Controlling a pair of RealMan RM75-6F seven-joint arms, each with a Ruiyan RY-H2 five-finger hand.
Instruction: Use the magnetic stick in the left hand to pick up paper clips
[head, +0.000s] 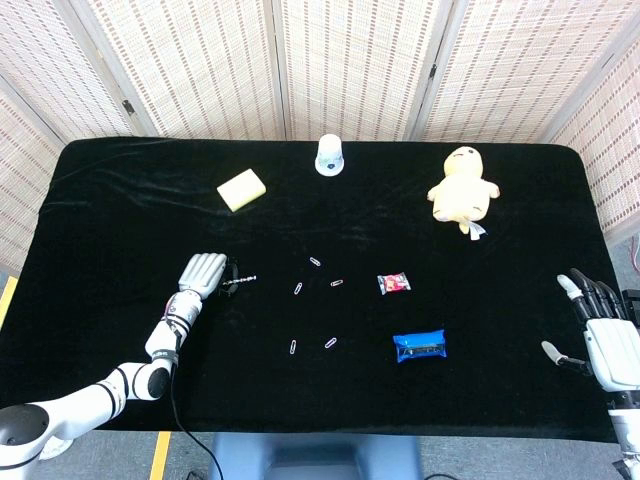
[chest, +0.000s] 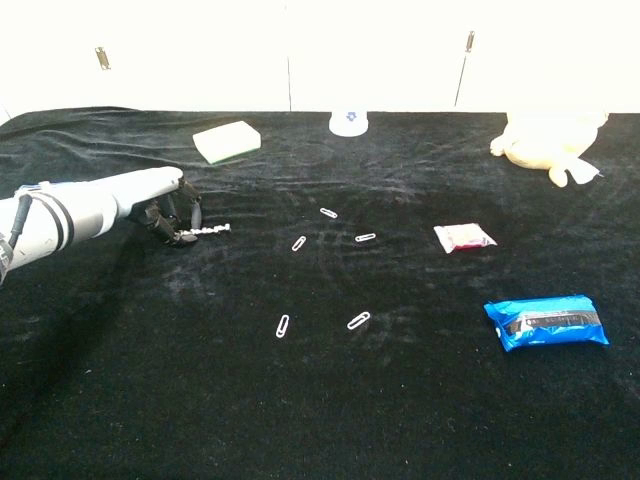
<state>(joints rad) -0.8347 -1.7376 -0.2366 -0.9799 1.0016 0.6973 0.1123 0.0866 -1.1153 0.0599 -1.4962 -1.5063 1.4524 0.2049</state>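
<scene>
My left hand (head: 201, 273) (chest: 168, 215) rests low over the black table, fingers curled around one end of the thin beaded magnetic stick (head: 241, 281) (chest: 206, 231). The stick points right, slightly tilted, its free end short of the clips. Several paper clips lie scattered right of it: one (head: 298, 288) (chest: 298, 243) nearest, another (head: 315, 262) (chest: 328, 213) farther back, one (head: 337, 283) (chest: 365, 238) to the right, and two (head: 292, 347) (chest: 283, 325) (head: 330, 342) (chest: 358, 321) closer to me. My right hand (head: 600, 333) hovers open at the table's right edge, holding nothing.
A red candy packet (head: 393, 283) (chest: 463, 237) and blue wrapped snack (head: 419, 345) (chest: 546, 320) lie right of the clips. At the back are a yellow sponge (head: 241, 189) (chest: 227, 141), a white cup (head: 330, 155) (chest: 347, 122) and a yellow plush duck (head: 463, 189) (chest: 548, 138).
</scene>
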